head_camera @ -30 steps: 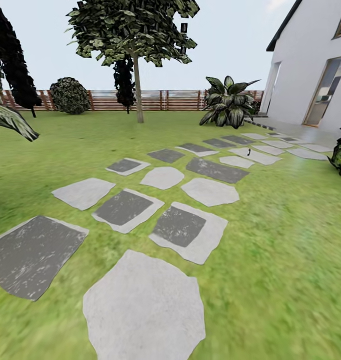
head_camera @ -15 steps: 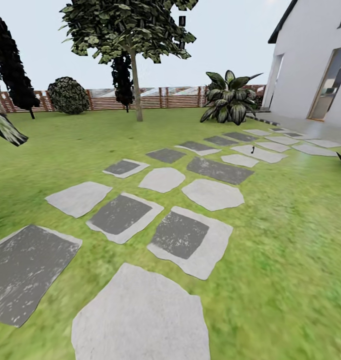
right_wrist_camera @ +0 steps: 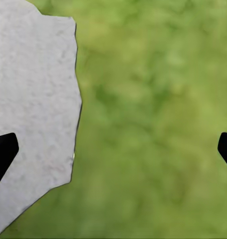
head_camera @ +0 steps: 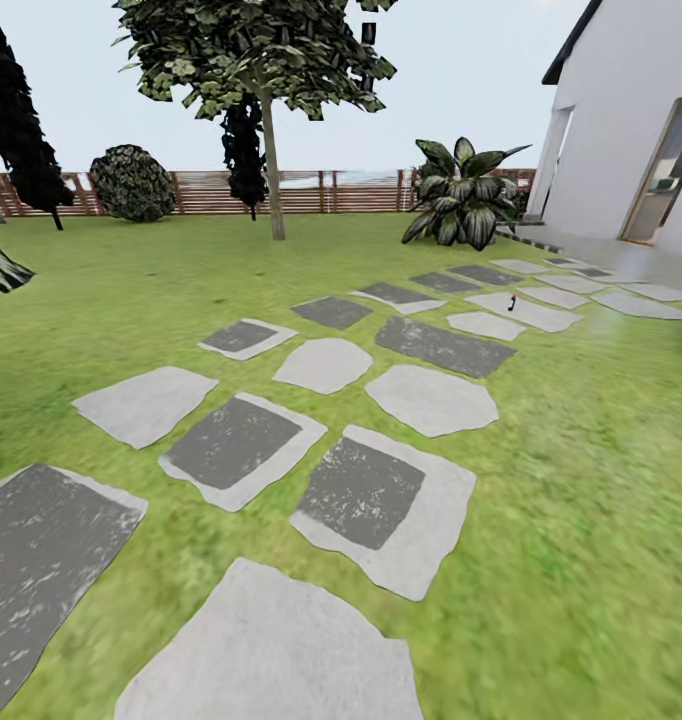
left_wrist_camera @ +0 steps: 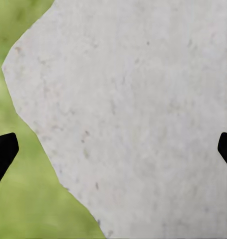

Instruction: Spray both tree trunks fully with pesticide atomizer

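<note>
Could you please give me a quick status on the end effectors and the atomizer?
Left end effector open, empty, over a paving stone. Right end effector open, over grass. Pesticide atomizer far ahead on the stones. Path looks clear.

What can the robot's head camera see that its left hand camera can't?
The head view takes in the tree, the wooden fence, the white house and a tiny dark atomizer far off on the stones. The left wrist view has the left gripper, fingertips wide apart, hanging over the ground. Both see pale paving stone and green grass.
</note>
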{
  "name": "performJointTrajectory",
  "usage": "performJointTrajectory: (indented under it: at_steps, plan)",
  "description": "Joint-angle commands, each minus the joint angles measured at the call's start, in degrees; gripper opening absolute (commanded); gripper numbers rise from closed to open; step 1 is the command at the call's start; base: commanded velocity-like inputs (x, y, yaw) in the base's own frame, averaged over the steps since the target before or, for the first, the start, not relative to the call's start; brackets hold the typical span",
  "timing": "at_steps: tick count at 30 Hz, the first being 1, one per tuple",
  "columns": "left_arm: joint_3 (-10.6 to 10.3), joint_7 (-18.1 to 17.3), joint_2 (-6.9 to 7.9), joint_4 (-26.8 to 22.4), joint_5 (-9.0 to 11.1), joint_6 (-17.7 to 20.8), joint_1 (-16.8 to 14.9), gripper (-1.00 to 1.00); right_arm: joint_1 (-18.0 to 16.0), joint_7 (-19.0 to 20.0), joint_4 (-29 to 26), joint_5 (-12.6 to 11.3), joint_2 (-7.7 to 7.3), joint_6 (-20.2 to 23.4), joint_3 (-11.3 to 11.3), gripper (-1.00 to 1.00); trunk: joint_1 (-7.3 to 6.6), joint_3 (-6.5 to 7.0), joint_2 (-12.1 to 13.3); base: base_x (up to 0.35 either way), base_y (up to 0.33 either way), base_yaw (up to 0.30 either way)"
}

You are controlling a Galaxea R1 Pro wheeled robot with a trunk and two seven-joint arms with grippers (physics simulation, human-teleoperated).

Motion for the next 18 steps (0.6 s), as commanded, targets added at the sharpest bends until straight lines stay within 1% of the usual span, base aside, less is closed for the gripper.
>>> performJointTrajectory:
  at_steps: [1, 18]
  plan:
    - [0.0, 0.0, 0.0, 0.0, 0.0, 0.0, 0.0, 1.0, 0.0, 0.0, 0.0, 0.0, 0.0, 0.0, 0.0, 1.0, 0.0, 0.0, 0.0, 0.343, 0.0, 0.0]
    - [0.08, 0.0, 0.22, 0.0, 0.01, 0.0, 0.0, 1.0, 0.0, -0.05, -0.13, -0.05, -0.08, -0.08, 0.0, 1.0, 0.0, 0.0, 0.0, 0.342, 0.0, 0.0]
